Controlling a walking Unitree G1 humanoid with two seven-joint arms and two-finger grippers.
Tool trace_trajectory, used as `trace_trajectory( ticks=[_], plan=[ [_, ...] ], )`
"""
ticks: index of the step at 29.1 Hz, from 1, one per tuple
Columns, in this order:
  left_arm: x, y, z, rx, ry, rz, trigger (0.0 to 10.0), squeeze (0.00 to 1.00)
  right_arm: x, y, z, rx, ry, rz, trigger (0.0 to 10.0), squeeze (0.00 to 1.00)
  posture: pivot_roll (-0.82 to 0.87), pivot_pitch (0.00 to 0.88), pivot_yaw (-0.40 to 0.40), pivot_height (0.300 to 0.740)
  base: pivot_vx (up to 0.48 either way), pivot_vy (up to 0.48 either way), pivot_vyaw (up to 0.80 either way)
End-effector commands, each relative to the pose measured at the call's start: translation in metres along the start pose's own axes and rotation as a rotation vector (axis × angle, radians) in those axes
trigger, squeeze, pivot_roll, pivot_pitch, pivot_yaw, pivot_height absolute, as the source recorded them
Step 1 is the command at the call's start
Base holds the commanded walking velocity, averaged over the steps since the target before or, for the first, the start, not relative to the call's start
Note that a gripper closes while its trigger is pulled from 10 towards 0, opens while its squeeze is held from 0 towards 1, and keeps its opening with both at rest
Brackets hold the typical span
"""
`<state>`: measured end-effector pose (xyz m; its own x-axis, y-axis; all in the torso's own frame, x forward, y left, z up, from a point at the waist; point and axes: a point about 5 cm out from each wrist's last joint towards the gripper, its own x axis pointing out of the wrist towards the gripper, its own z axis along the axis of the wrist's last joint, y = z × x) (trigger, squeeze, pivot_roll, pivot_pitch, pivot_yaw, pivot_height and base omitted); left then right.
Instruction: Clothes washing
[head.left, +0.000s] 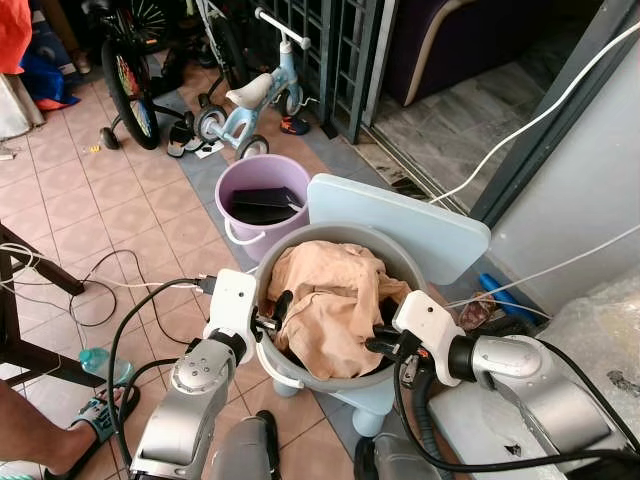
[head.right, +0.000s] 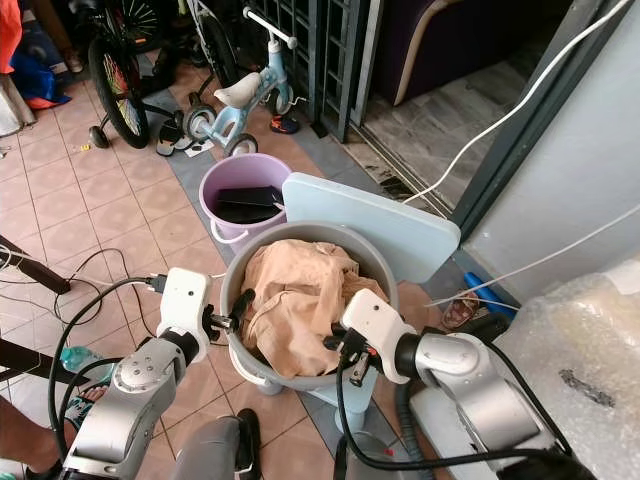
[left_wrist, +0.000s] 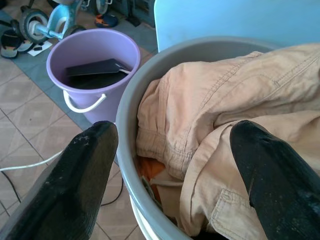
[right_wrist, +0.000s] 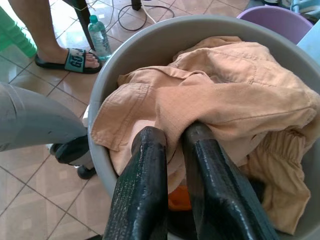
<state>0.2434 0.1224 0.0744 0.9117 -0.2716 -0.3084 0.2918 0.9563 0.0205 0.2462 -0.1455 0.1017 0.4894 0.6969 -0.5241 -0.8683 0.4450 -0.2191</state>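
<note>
Right pincer touching peach garment inside grey tub

Tiled floor carries purple bucket, tricycle, water bottle.

A home's tiled porch or utility corner. A child's tricycle and bicycle stand at eleven o'clock, sandals beside them. A purple bucket sits at twelve o'clock behind a small washing tub.

Two silver arms, white wrist blocks; left gripper, right gripper: long black scuffed fingers. Black cables loop along both forearms.
</note>
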Motion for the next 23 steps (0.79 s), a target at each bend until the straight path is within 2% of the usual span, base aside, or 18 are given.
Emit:
trace_trajectory(
  ticks=[1, 2, 3, 4, 5, 8, 9, 11, 14, 16, 20, 21, 23],
  plan=[
    [-0.009, 0.004, -0.002, 0.003, 0.013, 0.027, 10.0, 0.00, -0.003, -0.016, 0.002, -0.087, 0.028, -0.062, 10.0, 1.00, 0.01, 0.222, -0.016, 0.740, 0.000, 0.000, 0.00],
    [-0.009, 0.004, -0.002, 0.003, 0.013, 0.027, 10.0, 0.00, -0.003, -0.016, 0.002, -0.087, 0.028, -0.062, 10.0, 1.00, 0.01, 0.222, -0.016, 0.740, 0.000, 0.000, 0.00],
    [-0.014, 0.004, -0.003, 0.002, 0.014, 0.032, 10.0, 0.00, -0.006, -0.025, 0.007, -0.133, 0.015, -0.092, 10.0, 1.00, 0.02, 0.230, -0.020, 0.740, 0.000, 0.000, 0.00],
    [-0.016, 0.005, -0.004, 0.002, 0.019, 0.039, 10.0, 0.00, -0.008, -0.034, 0.014, -0.140, -0.016, -0.127, 10.0, 1.00, 0.02, 0.230, -0.021, 0.740, 0.000, 0.000, 0.00],
    [-0.019, 0.006, -0.006, 0.004, 0.030, 0.049, 10.0, 0.00, -0.010, -0.053, 0.030, -0.152, -0.093, -0.217, 10.0, 1.00, 0.03, 0.232, -0.023, 0.740, 0.000, 0.000, 0.00],
    [-0.022, 0.006, -0.008, 0.006, 0.036, 0.051, 10.0, 0.00, -0.011, -0.067, 0.043, -0.177, -0.141, -0.278, 10.0, 1.00, 0.03, 0.230, -0.024, 0.740, 0.000, 0.000, 0.00],
    [-0.023, 0.006, -0.008, 0.006, 0.037, 0.051, 10.0, 0.00, -0.011, -0.078, 0.051, -0.202, -0.162, -0.324, 10.0, 1.00, 0.04, 0.227, -0.025, 0.740, 0.000, 0.000, 0.00],
    [-0.023, 0.005, -0.007, 0.008, 0.040, 0.052, 10.0, 0.00, -0.010, -0.089, 0.061, -0.195, -0.205, -0.374, 10.0, 1.00, 0.04, 0.226, -0.025, 0.740, 0.000, 0.000, 0.00],
    [-0.023, 0.004, -0.005, 0.011, 0.036, 0.052, 10.0, 0.00, -0.007, -0.097, 0.069, -0.199, -0.244, -0.427, 10.0, 1.00, 0.05, 0.224, -0.026, 0.740, 0.000, 0.000, 0.00],
    [-0.024, 0.005, -0.004, 0.012, 0.036, 0.055, 10.0, 0.00, 0.001, -0.094, 0.074, -0.133, -0.307, -0.405, 10.0, 1.00, 0.06, 0.226, -0.023, 0.740, 0.000, 0.000, 0.00],
    [-0.026, 0.003, -0.003, 0.015, 0.041, 0.049, 10.0, 0.00, 0.033, -0.077, 0.071, -0.056, -0.348, -0.322, 10.0, 1.00, 0.07, 0.241, -0.020, 0.740, 0.000, 0.000, 0.00],
    [-0.028, 0.000, -0.002, 0.020, 0.043, 0.037, 10.0, 0.00, 0.051, -0.069, 0.067, -0.018, -0.346, -0.294, 10.0, 1.00, 0.08, 0.254, -0.019, 0.740, 0.000, 0.000, 0.00],
    [-0.032, -0.007, 0.004, 0.027, 0.028, 0.005, 10.0, 0.00, 0.076, -0.056, 0.058, -0.005, -0.299, -0.274, 10.0, 1.00, 0.12, 0.283, -0.021, 0.740, 0.000, 0.000, 0.00]
  ],
)
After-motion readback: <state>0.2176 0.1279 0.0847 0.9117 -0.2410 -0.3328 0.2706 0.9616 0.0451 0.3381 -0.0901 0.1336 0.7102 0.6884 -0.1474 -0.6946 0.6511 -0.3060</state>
